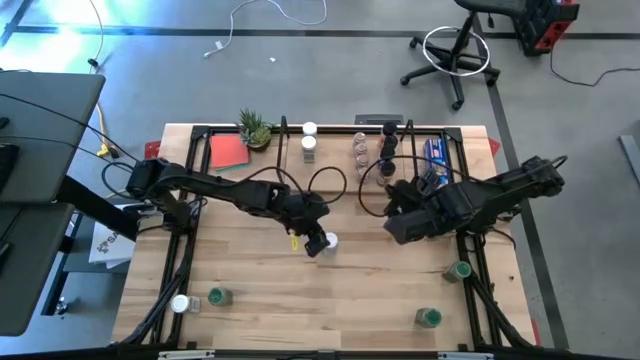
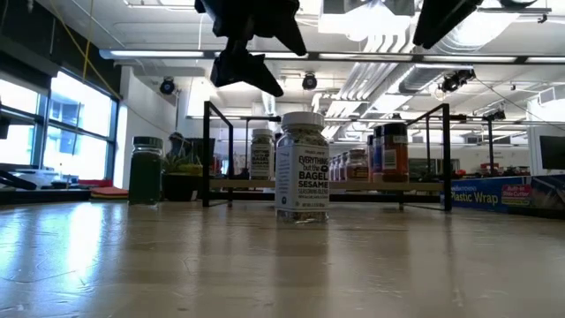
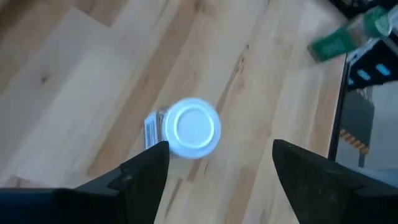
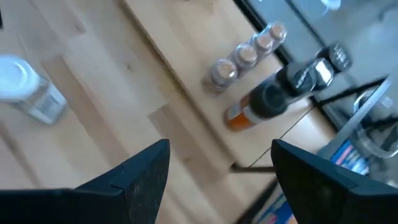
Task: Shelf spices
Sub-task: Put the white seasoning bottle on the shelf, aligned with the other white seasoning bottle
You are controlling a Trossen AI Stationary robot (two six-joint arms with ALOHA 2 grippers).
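So here's where I'm at with the spice run. The left gripper [image 1: 316,243] is hanging right above the white-capped bagel seasoning jar [image 1: 328,241], which stands upright on the bare tabletop [image 1: 330,300] out in the middle, well in front of the shelf [image 1: 335,160]. From the left wrist view the fingers [image 3: 143,171] are spread wide with the jar's white lid [image 3: 194,127] sitting between and below them, nothing touching it, so that pincer is released and empty.

The right gripper [image 1: 398,226] is moving over the table just in front of the shelf's right half, jaws apart, also holding nothing.

Progress-wise I'd call it roughly half done. On the shelf I count two white-lidded jars [image 1: 309,145] toward the left, a little row of silvery-topped ones [image 1: 360,148] in the middle, and four dark-capped ones [image 1: 388,146] next to them.

Still out on the table: the bagel jar, a green-topped jar [image 1: 459,270] on the right side, another green one [image 1: 430,317] near the front right, a green one [image 1: 218,296] front left, a white-capped one [image 1: 180,303] just beside it, and another green one at the back left under the left arm. So six to go by my count, assuming nothing else is hidden under the arms.
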